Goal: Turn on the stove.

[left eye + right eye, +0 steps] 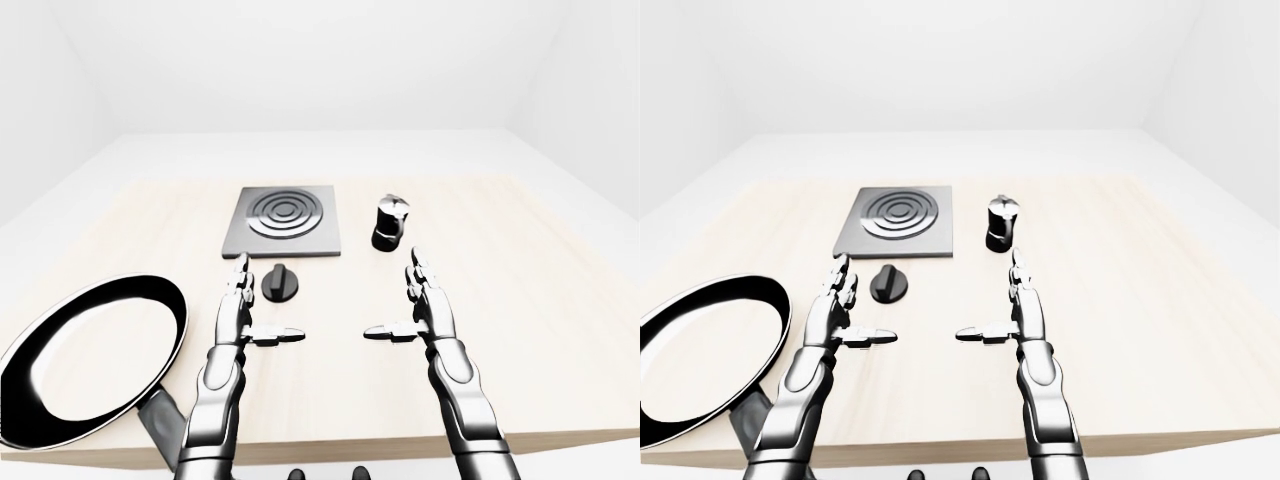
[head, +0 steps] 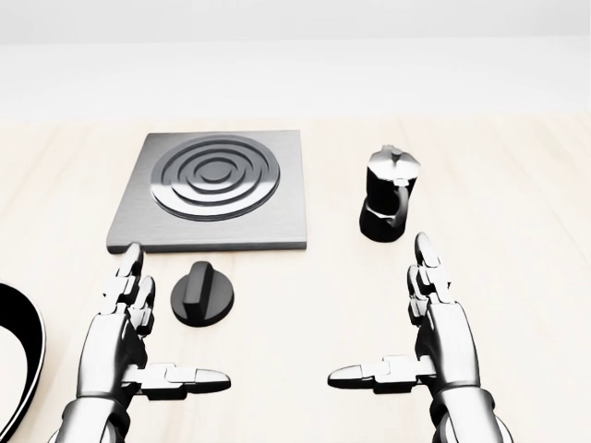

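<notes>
We take the stove knob (image 2: 202, 293) as our landmark: a black round dial with a raised bar across its face, lying flat on the wooden table (image 2: 517, 194). Just above it in the head view sits the stove plate (image 2: 214, 187), grey with concentric rings; well to its right stands the moka pot (image 2: 388, 196); to its lower left the frying pan (image 1: 85, 358) overhangs the table edge.

Left hand (image 2: 125, 341) hovers just left of the knob, fingers straight, thumb out sideways, grasping nothing. Right hand (image 2: 434, 337) is well to the knob's right, likewise spread and empty.

We judge the knob rigid, smooth, probably fixed in place, so it should turn rather than lift. Best hold: pinch the raised bar across its two flat sides; the round rim looks slippery.
</notes>
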Tool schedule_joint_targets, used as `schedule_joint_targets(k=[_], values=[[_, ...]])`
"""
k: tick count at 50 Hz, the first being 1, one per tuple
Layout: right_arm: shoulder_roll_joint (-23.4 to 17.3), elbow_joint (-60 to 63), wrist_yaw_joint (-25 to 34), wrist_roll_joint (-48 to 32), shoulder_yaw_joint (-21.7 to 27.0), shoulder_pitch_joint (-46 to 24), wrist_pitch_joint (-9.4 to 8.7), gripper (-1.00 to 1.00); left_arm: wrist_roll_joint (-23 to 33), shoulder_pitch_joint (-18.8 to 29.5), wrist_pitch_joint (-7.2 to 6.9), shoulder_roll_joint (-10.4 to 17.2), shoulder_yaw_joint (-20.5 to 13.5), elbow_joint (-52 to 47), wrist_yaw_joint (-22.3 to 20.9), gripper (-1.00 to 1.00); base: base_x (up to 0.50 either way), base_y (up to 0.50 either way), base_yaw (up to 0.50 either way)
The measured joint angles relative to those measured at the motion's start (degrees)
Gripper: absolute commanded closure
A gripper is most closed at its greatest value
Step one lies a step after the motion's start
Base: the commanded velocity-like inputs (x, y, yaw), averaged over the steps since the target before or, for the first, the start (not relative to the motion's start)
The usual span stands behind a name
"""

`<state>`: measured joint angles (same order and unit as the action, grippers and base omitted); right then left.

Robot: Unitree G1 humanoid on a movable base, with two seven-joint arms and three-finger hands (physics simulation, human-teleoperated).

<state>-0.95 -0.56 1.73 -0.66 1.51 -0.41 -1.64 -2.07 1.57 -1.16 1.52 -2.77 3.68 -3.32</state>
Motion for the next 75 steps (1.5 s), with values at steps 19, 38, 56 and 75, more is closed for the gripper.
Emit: schedule_joint_targets(k=[19,38,56,75], values=[[0.0,0.1,-0.05,-0.25,-0.05,0.08,0.21,-1.0,-0.18,0.18,-0.07,0.0,0.0,0.38,-0.14,-1.0,0.11,0.0,0.0],[0.01,0.01,-0.08,-0.31,-0.09,0.04,-0.19,-1.0,-0.6,0.51,-0.73,0.09,-0.08,0.78,-0.51,-1.0,0.0,0.0,0.0],[0.05,0.05,0.03,-0.37,-0.21,0.21,-0.22,-1.0,-1.65,1.88,-1.57,0.4,-0.36,3.31,-2.01,-1.0,0.0,0.0,0.0],[0.06,0.33,0.15,-0.39,-0.28,0.2,-0.68,-1.0,-3.3,4.03,-3.4,0.7,-0.55,7.3,-3.81,-1.0,0.0,0.0,0.0]])
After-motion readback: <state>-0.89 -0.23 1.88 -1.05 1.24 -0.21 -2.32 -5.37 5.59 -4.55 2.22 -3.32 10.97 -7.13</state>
